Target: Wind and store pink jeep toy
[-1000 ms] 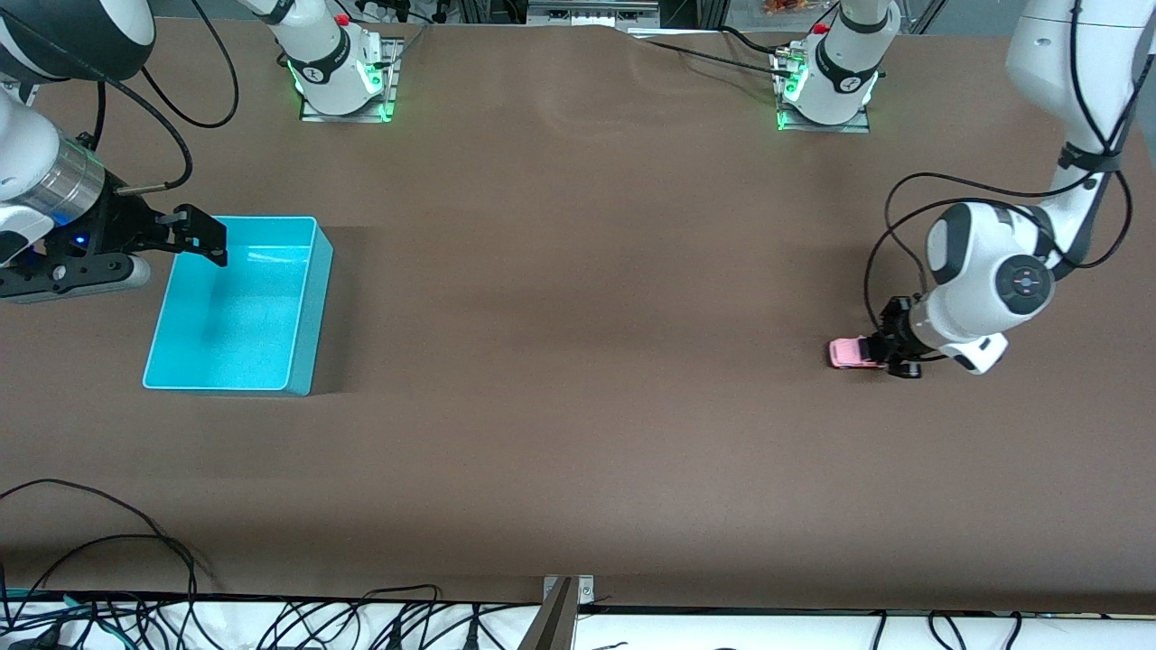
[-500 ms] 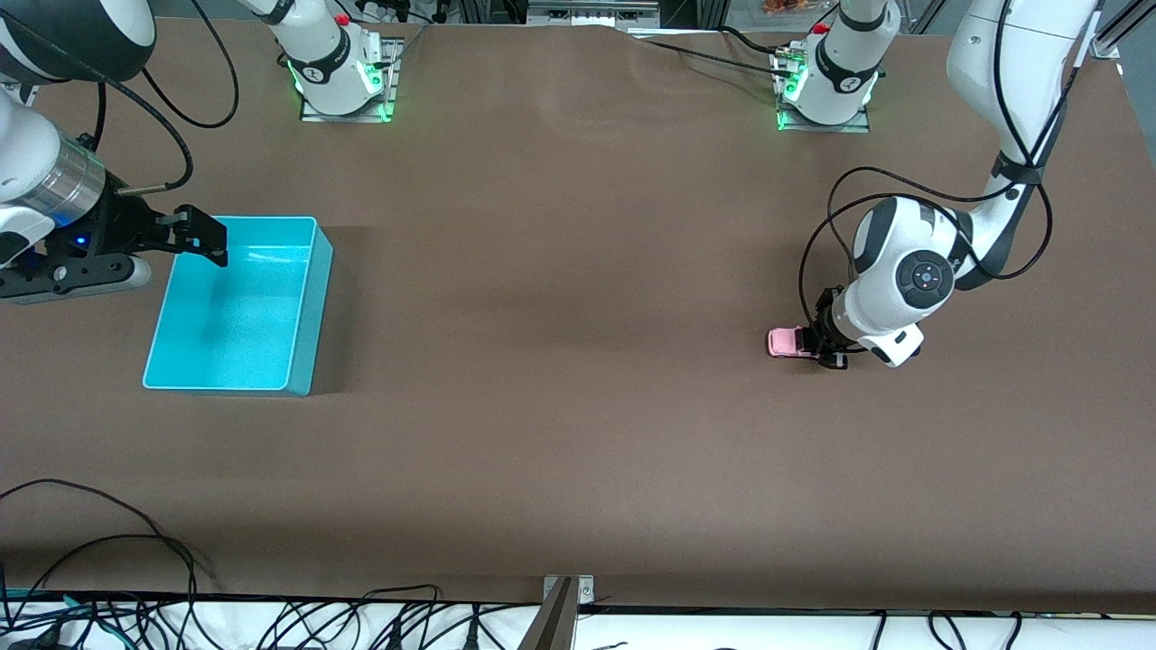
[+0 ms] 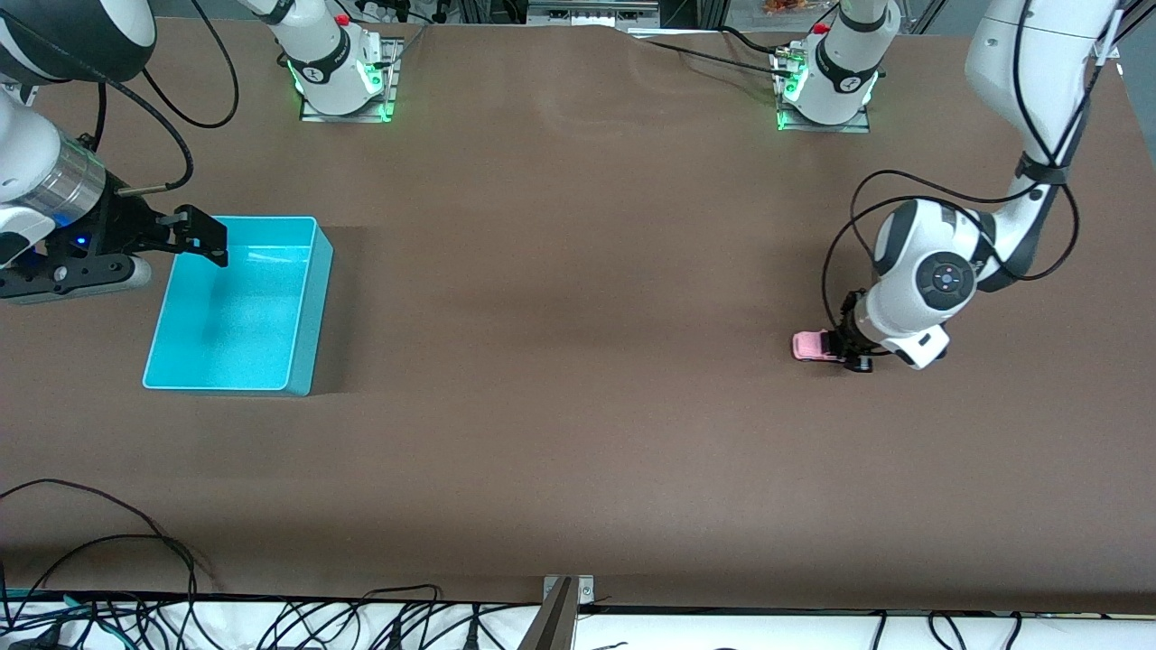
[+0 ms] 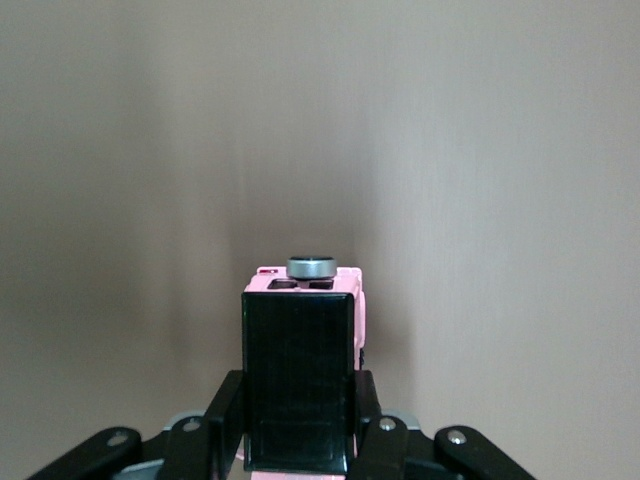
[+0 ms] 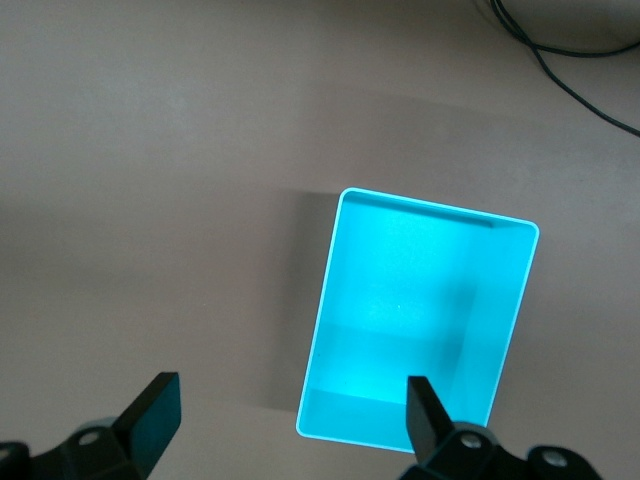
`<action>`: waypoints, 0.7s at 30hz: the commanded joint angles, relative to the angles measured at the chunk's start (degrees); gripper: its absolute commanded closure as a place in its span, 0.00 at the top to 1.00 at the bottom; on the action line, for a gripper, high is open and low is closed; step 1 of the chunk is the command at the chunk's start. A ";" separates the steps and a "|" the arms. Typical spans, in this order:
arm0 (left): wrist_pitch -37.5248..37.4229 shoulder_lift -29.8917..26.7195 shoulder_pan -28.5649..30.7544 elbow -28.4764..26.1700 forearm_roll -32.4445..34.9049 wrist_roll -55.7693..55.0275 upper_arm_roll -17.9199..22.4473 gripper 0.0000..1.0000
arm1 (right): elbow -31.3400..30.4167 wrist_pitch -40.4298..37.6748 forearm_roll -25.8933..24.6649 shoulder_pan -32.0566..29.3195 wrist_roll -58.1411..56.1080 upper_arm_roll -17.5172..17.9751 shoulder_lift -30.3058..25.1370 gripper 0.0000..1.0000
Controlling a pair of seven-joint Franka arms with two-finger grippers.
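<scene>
**Winding stage: jeep gripped on the table, storage pending**

You have the left gripper (image 3: 849,352) clamped on the pink jeep toy (image 3: 810,345), low at the left arm's end of the table. The left wrist view shows both fingers (image 4: 222,405) pressed against the sides of the toy's black roof (image 4: 298,375), with the pink body projecting ahead of them. The wheels appear to rest on the brown table (image 3: 578,361), which suits a pull-back winding stroke; judge winding as in progress, not confirmed complete.

Storage is not yet done. The cyan bin (image 3: 307,307) stands at the right arm's end of the table, well apart from the toy. Its interior is empty in both the front and right wrist views.

The right gripper (image 3: 203,236) waits over the bin's edge with its jaws spread wide and nothing between them.

Remaining: finish winding, carry the toy across the table, place it in the bin.
</scene>
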 commanded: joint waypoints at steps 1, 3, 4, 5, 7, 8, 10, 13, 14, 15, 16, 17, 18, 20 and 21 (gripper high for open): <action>3.99 2.78 6.05 -0.34 2.98 4.04 0.02 0.15 | -0.33 -0.33 0.29 -0.07 -0.06 0.07 -0.38 1.00; 4.08 2.87 8.59 -0.26 3.16 6.16 0.02 0.15 | -0.33 -0.33 0.29 -0.07 -0.23 -0.02 -0.38 1.00; 4.08 3.04 9.91 0.09 3.16 7.21 0.02 0.15 | -0.33 -0.33 0.29 -0.07 -0.23 -0.02 -0.38 1.00; 4.08 3.04 11.06 0.18 3.24 8.01 0.02 0.15 | -0.33 -0.33 0.29 -0.07 -0.32 -0.02 -0.38 1.00; 4.08 3.04 12.55 0.36 3.25 9.93 0.02 0.16 | -0.25 -0.33 0.29 -0.16 -0.32 -0.02 -0.38 1.00; 4.08 3.04 13.34 0.36 3.25 11.25 0.11 0.17 | -0.33 -0.42 0.29 -0.16 -0.32 -0.02 -0.38 1.00; 4.08 3.04 14.31 0.45 3.16 12.93 0.11 0.21 | -0.25 -0.42 0.29 -0.16 -0.32 -0.02 -0.38 1.00; 4.08 2.96 15.02 0.80 3.25 14.34 0.19 1.00 | -0.33 -0.42 0.29 -0.16 -0.41 -0.02 -0.47 1.00; 4.08 2.87 14.93 0.97 3.16 14.60 0.19 1.00 | -0.25 -0.42 0.29 -0.16 -0.41 -0.02 -0.47 1.00; 4.00 2.78 14.93 1.41 3.16 14.69 0.19 1.00 | -0.25 -0.42 0.29 -0.24 -0.41 -0.11 -0.47 1.00; 3.65 2.69 14.93 1.94 3.16 14.69 0.19 1.00 | -0.25 -0.42 0.29 -0.24 -0.41 -0.11 -0.47 1.00; 3.38 2.43 14.93 2.38 3.16 14.61 0.19 1.00 | -0.25 -0.42 0.29 -0.24 -0.41 -0.02 -0.47 1.00; 2.86 2.08 14.93 2.90 3.16 14.78 0.19 1.00 | -0.25 -0.42 0.29 -0.24 -0.41 -0.11 -0.47 1.00; -0.20 0.94 14.93 4.13 3.16 14.96 0.11 1.00 | -0.33 -0.51 0.29 -0.24 -0.41 -0.02 -0.47 1.00; -2.31 0.67 14.93 5.18 3.16 15.04 0.02 1.00 | -0.33 -0.51 0.29 -0.24 -0.41 -0.02 -0.47 1.00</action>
